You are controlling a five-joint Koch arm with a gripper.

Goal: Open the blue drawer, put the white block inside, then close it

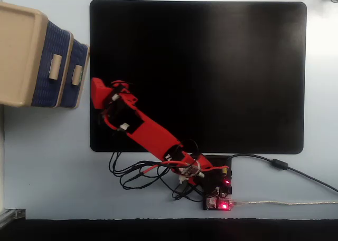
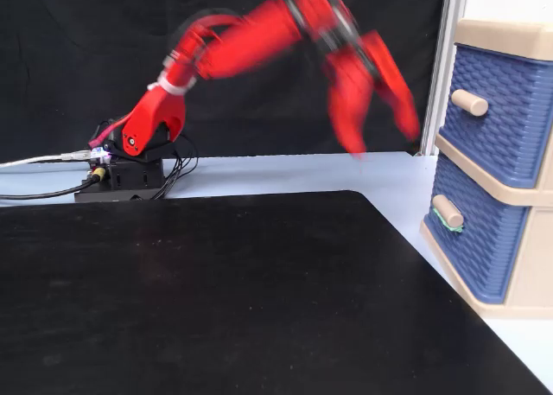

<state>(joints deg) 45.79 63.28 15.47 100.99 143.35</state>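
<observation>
Two drawers sit flush in the beige cabinet [image 2: 510, 179] | black mat [image 1: 211, 67] bare on worktop | blue drawer [image 2: 471, 239] shut, bottom slot | gripper [image 2: 382, 144] blurred, raised, jaws spread, empty, apart from drawer | white block unseen

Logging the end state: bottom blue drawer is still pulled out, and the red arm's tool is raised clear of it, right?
Not quite. The bottom blue drawer is pushed shut, flush under the upper one, as both fixed views show. The tool is indeed raised clear of it, jaws apart.
</observation>
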